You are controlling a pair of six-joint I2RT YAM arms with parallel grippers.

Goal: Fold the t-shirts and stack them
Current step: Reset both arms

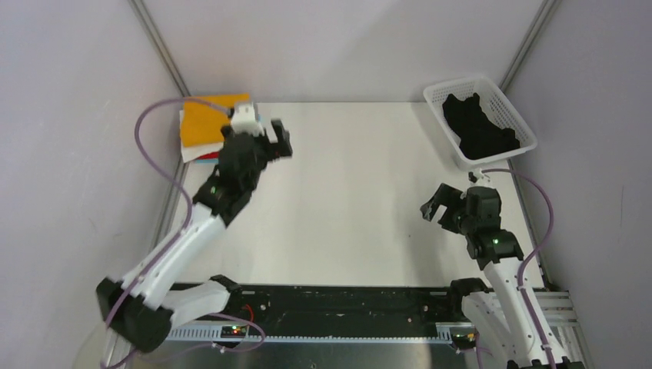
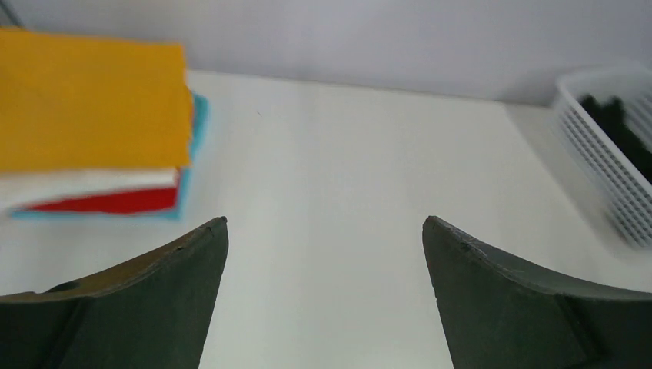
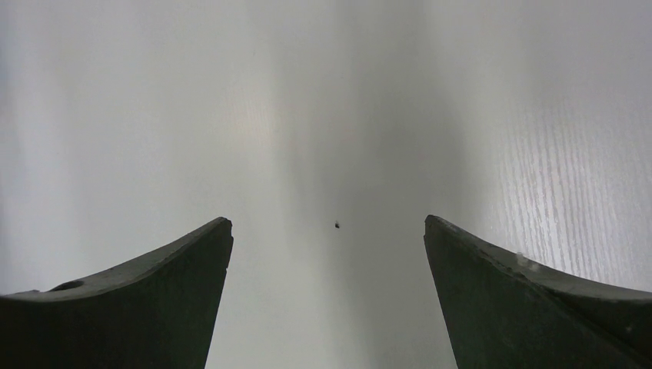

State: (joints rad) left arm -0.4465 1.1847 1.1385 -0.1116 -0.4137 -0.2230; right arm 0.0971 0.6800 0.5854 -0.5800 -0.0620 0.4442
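Note:
A folded mustard-yellow t-shirt point(image 1: 207, 119) lies on top of a stack at the table's far left corner; in the left wrist view the yellow shirt point(image 2: 92, 100) sits over a white point(image 2: 84, 184), a red point(image 2: 115, 202) and a light-blue point(image 2: 198, 123) folded shirt. A black t-shirt point(image 1: 480, 127) lies crumpled in the white lattice basket point(image 1: 446, 96) at the far right. My left gripper point(image 1: 278, 140) is open and empty, just right of the stack; in its wrist view point(image 2: 324, 231) it holds nothing. My right gripper point(image 1: 432, 206) is open and empty over bare table; in its wrist view point(image 3: 327, 231) it holds nothing.
The basket also shows at the right edge of the left wrist view point(image 2: 607, 177). Grey walls and metal posts close in the table point(image 1: 346, 207) at the back and sides. A black rail with the arm bases point(image 1: 338, 307) runs along the near edge.

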